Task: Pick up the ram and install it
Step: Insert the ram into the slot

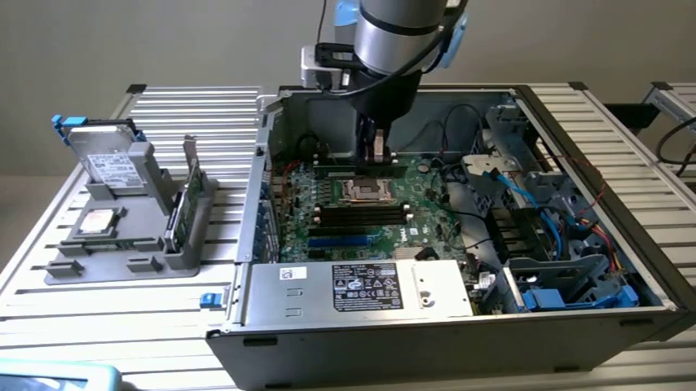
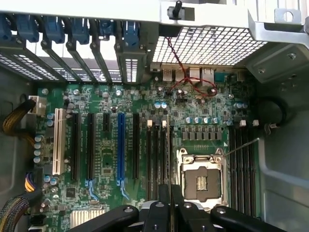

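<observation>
Hovering above the motherboard (image 2: 104, 92), claw (image 2: 170, 192) pinching the ram (image 2: 168, 159), a thin narrow stick seen edge-on.

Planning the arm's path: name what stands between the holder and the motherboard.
The case wall and a strip of table, in the exterior view.

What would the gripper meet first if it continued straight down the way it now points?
The gripper would probably meet the motherboard at the memory slots beside the processor socket; depth is unclear.
</observation>
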You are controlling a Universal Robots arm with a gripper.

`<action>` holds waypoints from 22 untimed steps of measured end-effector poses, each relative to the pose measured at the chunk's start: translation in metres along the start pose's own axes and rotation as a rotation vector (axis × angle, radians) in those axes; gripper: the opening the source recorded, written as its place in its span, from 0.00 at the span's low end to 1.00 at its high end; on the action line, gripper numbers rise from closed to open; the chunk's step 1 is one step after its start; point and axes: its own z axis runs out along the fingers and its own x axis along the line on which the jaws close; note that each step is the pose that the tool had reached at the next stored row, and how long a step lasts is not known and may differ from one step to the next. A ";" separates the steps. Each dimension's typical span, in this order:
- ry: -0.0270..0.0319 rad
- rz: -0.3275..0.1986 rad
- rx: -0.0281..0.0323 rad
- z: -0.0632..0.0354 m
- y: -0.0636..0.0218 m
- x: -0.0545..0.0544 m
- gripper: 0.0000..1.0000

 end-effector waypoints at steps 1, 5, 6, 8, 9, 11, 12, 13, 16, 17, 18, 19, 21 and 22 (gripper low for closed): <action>-0.0002 0.000 0.0001 0.0018 -0.0005 0.000 0.13; -0.0001 0.000 0.0012 0.0088 -0.0044 0.001 0.13; -0.0002 0.000 0.0016 0.0105 -0.0053 0.001 0.13; -0.0001 0.000 0.0023 0.0138 -0.0073 0.002 0.13; -0.0002 0.000 0.0031 0.0154 -0.0083 0.002 0.13; -0.0001 -0.001 0.0051 0.0187 -0.0099 0.003 0.13; -0.0002 -0.001 0.0060 0.0205 -0.0103 0.003 0.13; -0.0001 -0.001 0.0067 0.0222 -0.0106 0.004 0.13; -0.0003 -0.001 0.0083 0.0273 -0.0112 0.007 0.13; -0.0002 -0.001 0.0085 0.0290 -0.0114 0.008 0.13; -0.0002 -0.001 0.0086 0.0307 -0.0115 0.008 0.13; -0.0002 -0.001 0.0086 0.0325 -0.0116 0.009 0.13; -0.0002 -0.001 0.0086 0.0361 -0.0120 0.010 0.13; -0.0001 -0.001 0.0086 0.0379 -0.0122 0.010 0.13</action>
